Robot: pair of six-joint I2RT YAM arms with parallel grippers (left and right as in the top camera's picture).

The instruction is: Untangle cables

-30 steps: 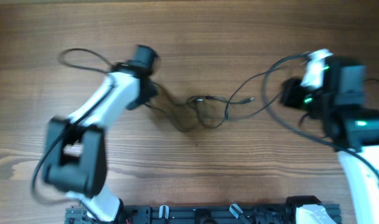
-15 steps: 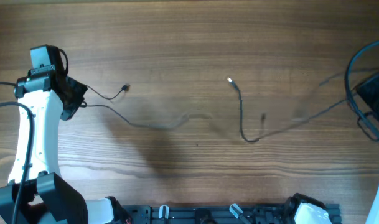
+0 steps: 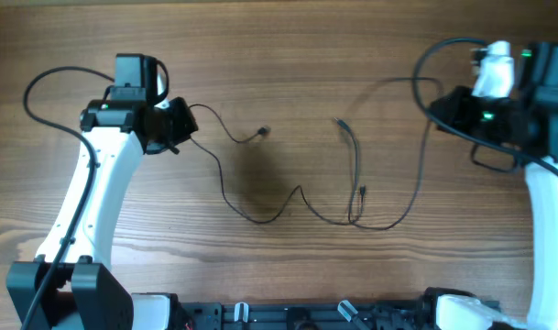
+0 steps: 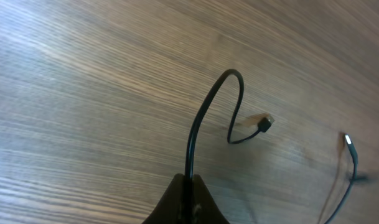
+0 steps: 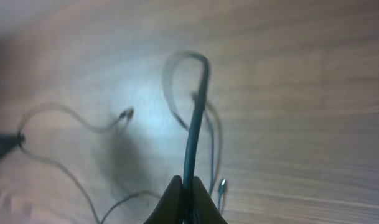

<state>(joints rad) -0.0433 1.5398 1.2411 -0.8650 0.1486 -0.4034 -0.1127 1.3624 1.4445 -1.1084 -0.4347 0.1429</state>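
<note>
Two thin black cables lie as loose strands across the wooden table. My left gripper (image 3: 180,128) is shut on one cable (image 3: 225,188); in the left wrist view the jaws (image 4: 190,186) pinch it, and it loops up and ends in a plug (image 4: 264,124), also seen from overhead (image 3: 263,133). My right gripper (image 3: 441,108) is shut on the other cable (image 3: 416,188); in the right wrist view the jaws (image 5: 189,186) clamp it. That cable sags, then rises to a plug tip (image 3: 338,121). The strands meet or cross near another plug (image 3: 363,192).
Thicker black arm cables (image 3: 434,50) loop behind the left arm (image 3: 40,87) and above the right arm. A black rail (image 3: 306,316) runs along the table's near edge between the arm bases.
Both grippers have moved inward from the table's sides. The strands, stretched out half a second ago, now lie slack in curves. The knotted bundle seen one second ago is gone.
</note>
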